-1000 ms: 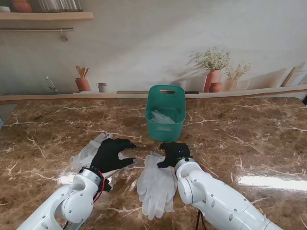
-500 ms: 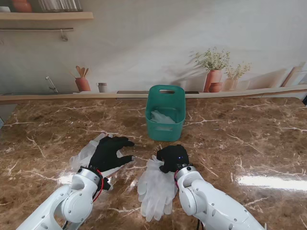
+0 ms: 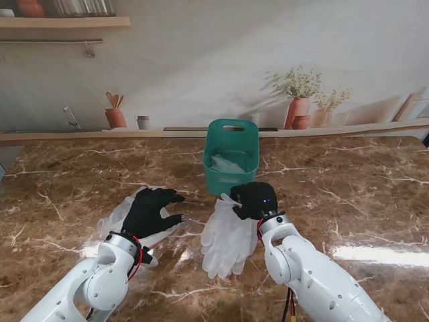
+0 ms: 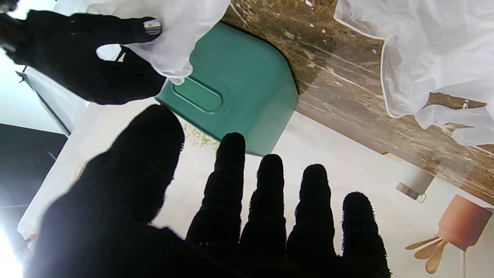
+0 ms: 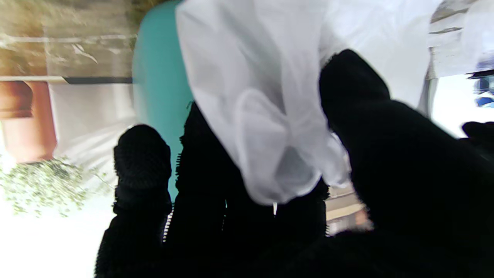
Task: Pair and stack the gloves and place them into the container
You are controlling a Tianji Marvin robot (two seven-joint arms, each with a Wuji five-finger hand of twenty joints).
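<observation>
Presently: right hand (image 3: 253, 200) in its black knit cover is clamped on the cuff end of a stacked pair of thin white gloves (image 3: 228, 235), just short of the teal plastic container (image 3: 231, 157).

Glove fingers trail toward me over the brown marble table (image 3: 348, 194); whether they rest on it cannot be told. Left hand (image 3: 151, 211) is spread wide, holding nothing, over another thin white glove (image 3: 119, 213) lying flat at left. More white material (image 3: 226, 163) sits inside the container.
</observation>
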